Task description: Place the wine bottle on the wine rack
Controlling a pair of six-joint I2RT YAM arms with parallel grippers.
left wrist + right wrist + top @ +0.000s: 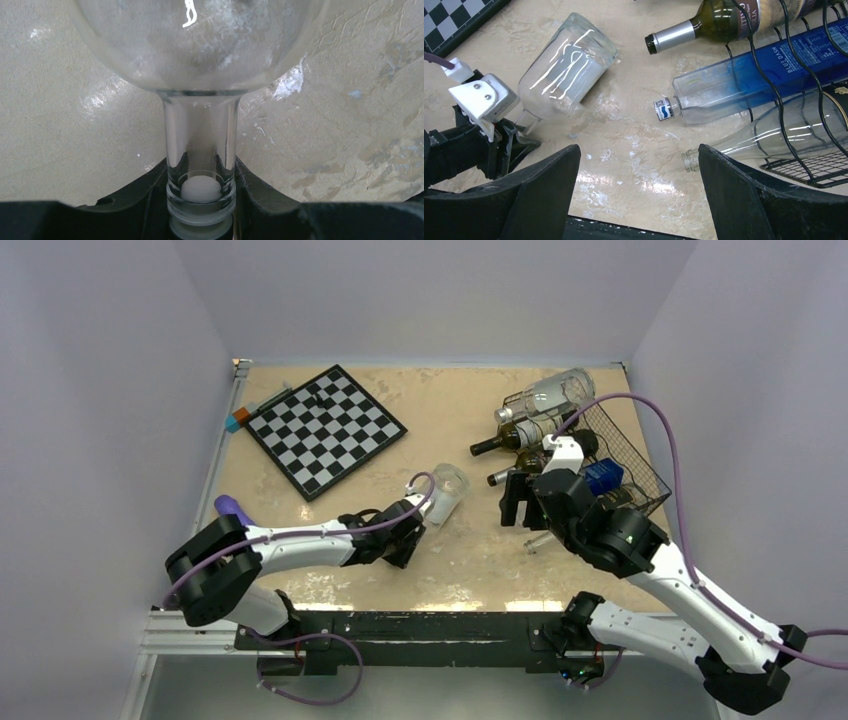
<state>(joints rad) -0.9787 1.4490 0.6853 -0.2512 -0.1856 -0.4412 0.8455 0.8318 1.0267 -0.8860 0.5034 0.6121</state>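
A clear glass wine bottle [445, 492] lies tilted on the beige table, base pointing away from the arms. My left gripper [410, 527] is shut on its neck; in the left wrist view the neck [200, 150] with its white stopper sits tight between the black jaws [200, 172]. The bottle also shows in the right wrist view [566, 65]. The black wire wine rack [628, 455] stands at the right and holds several bottles. My right gripper [520, 505] hovers open and empty in front of the rack, its jaws wide apart [639, 200].
A chessboard [325, 428] lies at the back left. In the rack lie a dark bottle with a silver cap [704, 25], a blue bottle [749, 75] and a clear bottle [764, 140], necks sticking out over the table. A purple object [232, 506] sits near the left arm.
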